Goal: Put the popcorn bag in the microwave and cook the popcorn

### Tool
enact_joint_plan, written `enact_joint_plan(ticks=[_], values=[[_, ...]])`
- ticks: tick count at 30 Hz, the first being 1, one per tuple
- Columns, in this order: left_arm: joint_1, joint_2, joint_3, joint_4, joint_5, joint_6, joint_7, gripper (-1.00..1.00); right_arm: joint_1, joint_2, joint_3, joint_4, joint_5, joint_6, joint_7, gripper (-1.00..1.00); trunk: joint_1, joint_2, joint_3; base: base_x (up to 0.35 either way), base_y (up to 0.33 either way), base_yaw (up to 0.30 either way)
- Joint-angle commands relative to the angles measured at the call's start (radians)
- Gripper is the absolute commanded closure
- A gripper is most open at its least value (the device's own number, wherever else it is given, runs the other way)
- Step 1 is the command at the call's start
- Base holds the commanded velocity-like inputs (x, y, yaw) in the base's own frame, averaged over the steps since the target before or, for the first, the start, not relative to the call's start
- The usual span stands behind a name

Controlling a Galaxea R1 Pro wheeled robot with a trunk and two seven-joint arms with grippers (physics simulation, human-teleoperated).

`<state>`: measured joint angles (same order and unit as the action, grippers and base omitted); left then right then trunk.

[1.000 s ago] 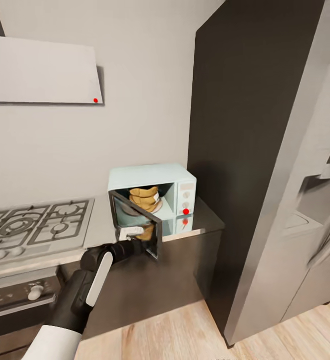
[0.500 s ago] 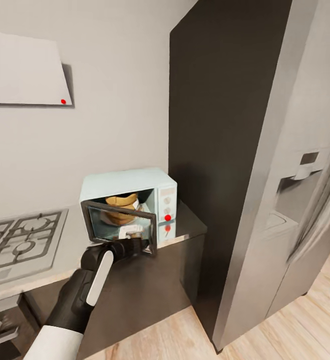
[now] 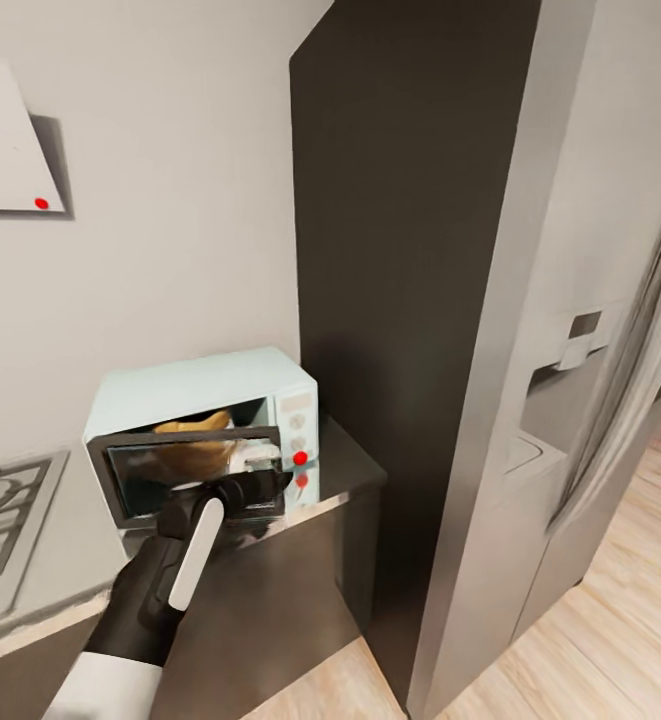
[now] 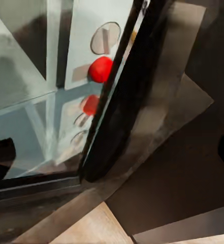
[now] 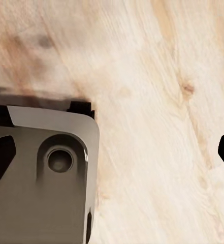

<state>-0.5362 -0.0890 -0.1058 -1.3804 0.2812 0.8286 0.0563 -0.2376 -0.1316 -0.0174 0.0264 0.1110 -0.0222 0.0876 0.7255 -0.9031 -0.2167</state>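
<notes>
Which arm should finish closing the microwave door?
Left. The left gripper is already at the door of the microwave, with the bag inside. The right wrist camera faces the floor.

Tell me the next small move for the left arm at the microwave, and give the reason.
Probably keep pushing the door until it shuts flush. The popcorn bag already sits inside the microwave, and the left gripper is against the door's lower free edge, yet the door stands slightly ajar, with a gap near the red light. Heating likely needs it shut.
</notes>
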Motion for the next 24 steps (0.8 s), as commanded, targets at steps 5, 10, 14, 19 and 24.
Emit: enact_joint_plan(ticks=[5, 10, 14, 19, 24], values=[[-0.001, 0.002, 0.001, -0.001, 0.009, 0.004, 0.009, -1.00, -0.002, -0.001, -0.003, 0.003, 0.010, -0.002, 0.003, -1.00, 0.001, -0.001, 0.003, 0.206, 0.000, -0.174], [-0.001, 0.009, 0.009, 0.001, 0.007, 0.012, 0.041, -1.00, -0.002, -0.002, -0.003, 0.003, 0.010, -0.002, 0.003, -1.00, 0.001, -0.001, 0.005, 0.181, 0.000, -0.060], [-0.001, 0.022, 0.012, 0.001, 0.009, 0.017, 0.128, -1.00, -0.002, -0.002, -0.003, 0.003, 0.010, -0.002, 0.003, -1.00, 0.001, -0.001, 0.005, 0.166, 0.000, -0.003], [-0.001, 0.045, 0.014, 0.001, 0.011, 0.018, 0.141, -1.00, -0.002, -0.003, -0.003, 0.003, 0.010, -0.002, 0.003, -1.00, 0.001, -0.001, 0.005, 0.162, 0.000, 0.000], [-0.001, 0.050, 0.015, 0.001, 0.012, 0.018, 0.142, -1.00, -0.002, -0.003, -0.003, 0.003, 0.010, -0.002, 0.003, -1.00, 0.001, -0.001, 0.005, 0.162, 0.000, 0.000]])
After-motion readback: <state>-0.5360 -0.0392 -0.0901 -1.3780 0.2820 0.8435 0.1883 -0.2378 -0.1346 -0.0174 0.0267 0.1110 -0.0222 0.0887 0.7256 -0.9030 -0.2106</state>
